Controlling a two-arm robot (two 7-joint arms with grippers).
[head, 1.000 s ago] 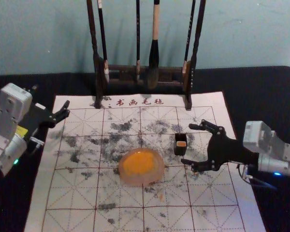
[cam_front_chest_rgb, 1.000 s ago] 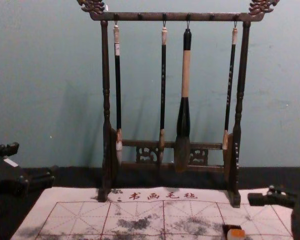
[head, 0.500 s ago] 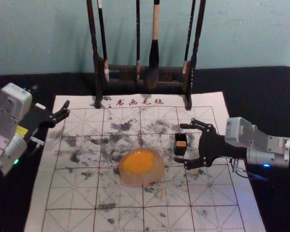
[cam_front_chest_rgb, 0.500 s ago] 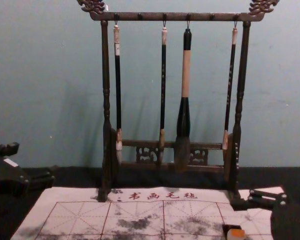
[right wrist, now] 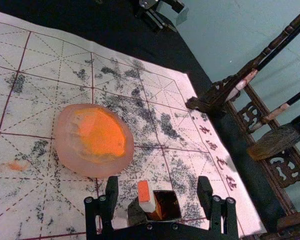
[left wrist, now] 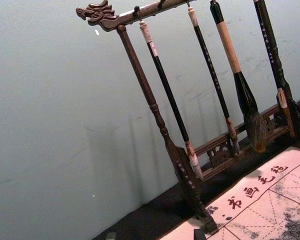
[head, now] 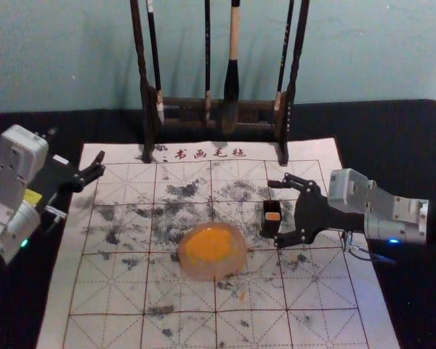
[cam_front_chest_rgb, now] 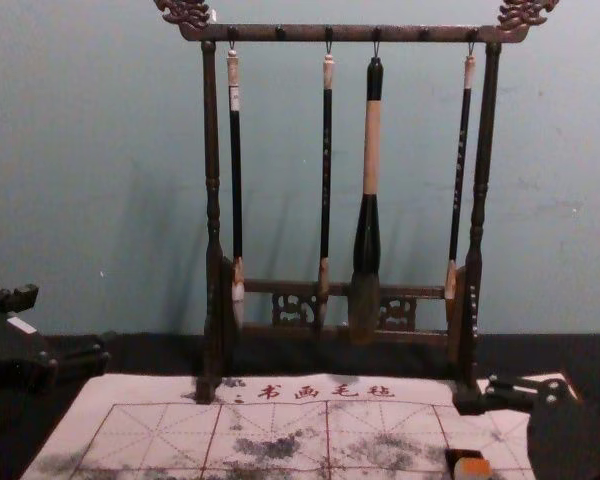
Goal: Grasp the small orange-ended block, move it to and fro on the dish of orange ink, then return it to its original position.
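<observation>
Having brought black right gripper [right wrist: 158,184] nearer, now straddling small, orange-ended white block [right wrist: 144,192] in dark square holder [right wrist: 171,205], with fingers [right wrist: 204,192] apart; probably almost ready to grasp.

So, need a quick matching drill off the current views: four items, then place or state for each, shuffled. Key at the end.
1. orange-ended block
2. ink dish
3. right tool
4. left tool

A. on the mat, to the robot's left of the black box, orange ink inside
B. near the mat's far left corner, away from the box
C. open, fingers on either side of the box
D. in the box, orange end up

Pairs: 1-D, 2-A, 3-C, 4-B
</observation>
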